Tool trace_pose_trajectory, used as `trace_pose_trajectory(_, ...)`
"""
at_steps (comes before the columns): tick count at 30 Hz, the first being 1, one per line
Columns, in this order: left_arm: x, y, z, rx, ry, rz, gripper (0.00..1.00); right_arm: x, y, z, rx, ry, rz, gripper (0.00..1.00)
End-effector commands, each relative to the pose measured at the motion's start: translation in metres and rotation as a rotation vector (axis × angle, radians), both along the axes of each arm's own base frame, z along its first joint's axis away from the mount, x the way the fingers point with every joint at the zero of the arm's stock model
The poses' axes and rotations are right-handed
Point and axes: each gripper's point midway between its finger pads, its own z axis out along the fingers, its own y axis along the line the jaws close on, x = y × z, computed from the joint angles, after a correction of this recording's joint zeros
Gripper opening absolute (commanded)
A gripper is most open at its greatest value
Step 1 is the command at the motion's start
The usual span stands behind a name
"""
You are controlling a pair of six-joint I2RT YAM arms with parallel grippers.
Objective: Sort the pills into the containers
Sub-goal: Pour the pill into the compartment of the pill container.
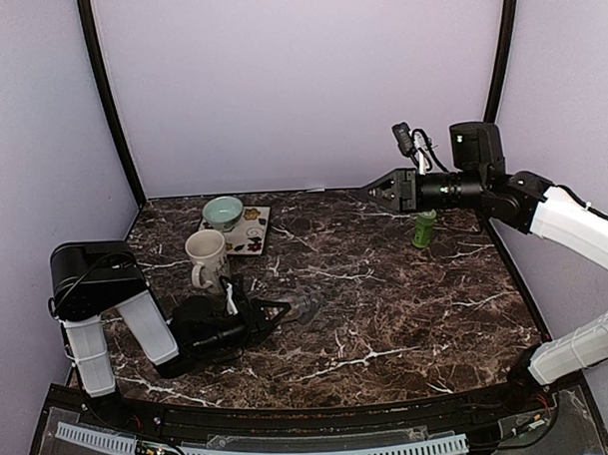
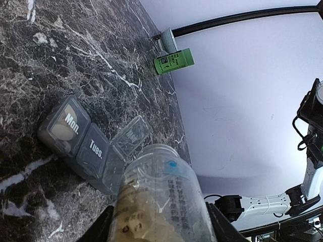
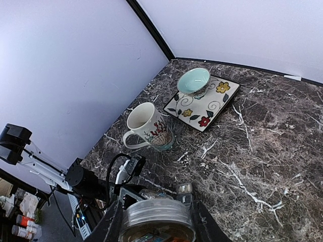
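Observation:
My left gripper (image 1: pixel 277 314) lies low over the table, shut on a clear little jar (image 2: pixel 166 196) that is tipped on its side. Tan-yellow pills (image 2: pixel 133 222) fill the jar's lower part. Its mouth is right at the dark grey strip of containers (image 2: pixel 83 141), whose third lid stands open; the "Mon." compartment holds tan pills (image 2: pixel 62 132) and "Tues." is closed. The strip also shows in the right wrist view (image 3: pixel 184 190). My right gripper (image 1: pixel 383 188) hangs high at the back right, shut on a round clear lid (image 3: pixel 157 214).
A white flowered mug (image 1: pixel 207 257) stands just behind my left gripper. A pale teal bowl (image 1: pixel 223 210) sits on a flowered square plate (image 1: pixel 254 234) at the back left. A green bottle (image 1: pixel 424 228) stands at the back right, below my right arm.

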Motion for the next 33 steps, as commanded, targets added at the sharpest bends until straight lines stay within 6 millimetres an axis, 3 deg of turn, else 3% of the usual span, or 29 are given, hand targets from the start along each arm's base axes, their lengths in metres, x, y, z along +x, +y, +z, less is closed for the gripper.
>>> trace_pose_trajectory(1,-0.0010,0.0023,0.0119,-0.011,-0.036,0.011,0.00,-0.0015,-0.0026,0.0113,0.028,-0.039,0.004,0.36)
trace_pose_trajectory(33,0.0000,-0.0001,0.0028,0.074,-0.010,0.023,0.00,-0.0027,-0.0025,0.0106,0.025,-0.038,0.011,0.36)
